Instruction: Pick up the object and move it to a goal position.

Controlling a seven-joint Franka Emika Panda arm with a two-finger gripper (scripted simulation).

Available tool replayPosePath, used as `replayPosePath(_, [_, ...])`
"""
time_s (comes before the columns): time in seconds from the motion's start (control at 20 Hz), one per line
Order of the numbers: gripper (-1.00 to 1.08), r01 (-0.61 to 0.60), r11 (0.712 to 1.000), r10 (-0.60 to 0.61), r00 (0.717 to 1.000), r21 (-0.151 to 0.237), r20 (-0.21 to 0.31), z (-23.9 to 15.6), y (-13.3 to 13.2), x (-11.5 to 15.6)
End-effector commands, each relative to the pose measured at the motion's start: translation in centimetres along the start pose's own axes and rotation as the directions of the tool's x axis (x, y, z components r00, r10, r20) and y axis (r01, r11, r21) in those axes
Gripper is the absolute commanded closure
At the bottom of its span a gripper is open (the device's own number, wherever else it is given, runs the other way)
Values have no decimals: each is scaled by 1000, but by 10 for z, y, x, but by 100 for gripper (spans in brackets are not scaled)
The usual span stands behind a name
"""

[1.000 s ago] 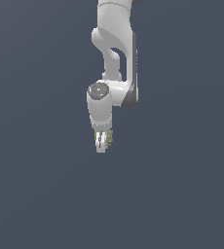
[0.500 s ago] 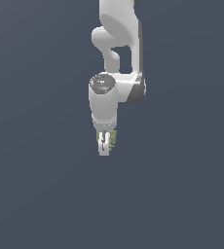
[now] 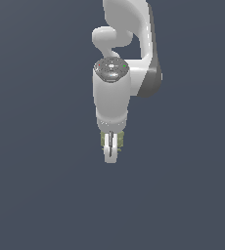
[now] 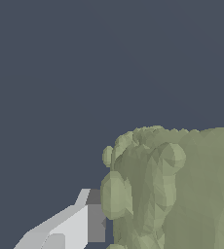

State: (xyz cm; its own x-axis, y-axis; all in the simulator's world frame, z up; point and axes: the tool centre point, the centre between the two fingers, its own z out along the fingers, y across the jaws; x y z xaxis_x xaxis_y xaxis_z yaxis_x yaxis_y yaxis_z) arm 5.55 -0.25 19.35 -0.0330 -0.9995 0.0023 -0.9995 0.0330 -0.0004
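A: Between the gripper's (image 3: 111, 152) fingers, the olive-green lump (image 4: 182, 189) sits clamped for carrying, jaws wide apart around it.
B: Probably above the tabletop; no edge or corner shows.

exterior view: arm (image 3: 126, 44) cut off at the top edge | olive lump (image 3: 103, 140) mostly hidden behind the claw (image 3: 111, 152), only slivers show either side | wrist view: lump (image 4: 182, 189) runs off two edges | one finger (image 4: 70, 226) cropped, the other nearly out of frame
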Motion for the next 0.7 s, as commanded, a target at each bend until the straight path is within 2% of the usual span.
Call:
replayPosePath(0.0, [108, 0, 1000, 0, 1000, -1, 0, -15, -11, -5])
replayPosePath(0.65, [108, 0, 1000, 0, 1000, -1, 2, -54, -43, -20])
